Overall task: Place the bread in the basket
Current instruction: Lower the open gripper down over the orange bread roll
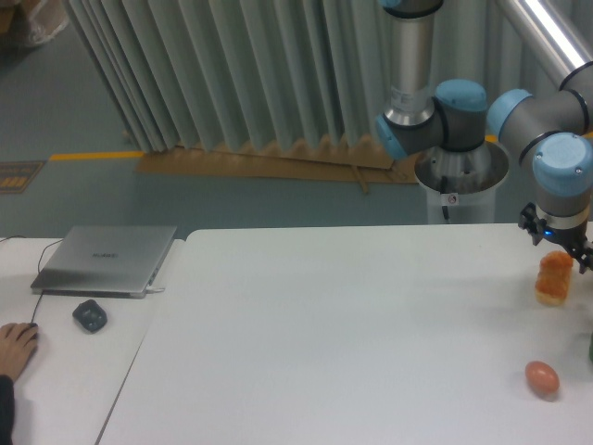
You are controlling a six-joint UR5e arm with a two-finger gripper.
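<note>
One fixed camera looks across the white table (352, 324) from its near edge, raised and tilted down, at middling range. It faces the pleated curtain (232, 74) at twelve o'clock. The arm's base (460, 181) stands past the far edge near one o'clock, and the arm (556, 139) is cut off by the frame's top and right edges. A closed laptop (107, 260) lies at nine o'clock. There is no second view to share anything.
</note>
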